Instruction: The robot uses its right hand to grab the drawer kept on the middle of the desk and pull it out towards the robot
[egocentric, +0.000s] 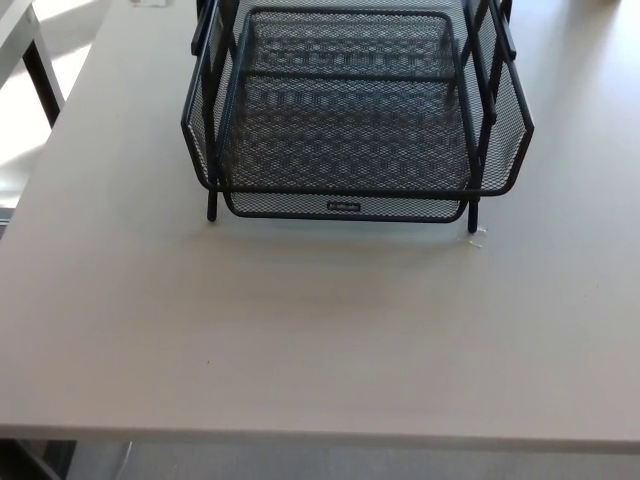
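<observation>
Though the head view shows neither robot hand, so their state can't be told, the black mesh drawer (350, 110) sits mid-desk (300, 330) toward the far edge, its open front facing the robot, long axis running front to back. Whether it's pulled already or awaiting the grab, I can't judge.

A: Any writing to read here?

B: Only 1 candidate: a small dark label plate (343, 207) on the front edge of the lower mesh drawer (345, 150), centred between the 2 front legs of its frame.

A: What does it say?

B: Cannot tell. There is pale lettering on it, but it is too small and blurred to make out.

A: Anything printed on the desk (320, 330)?

B: No text, numbers or signs that can be read.
</observation>
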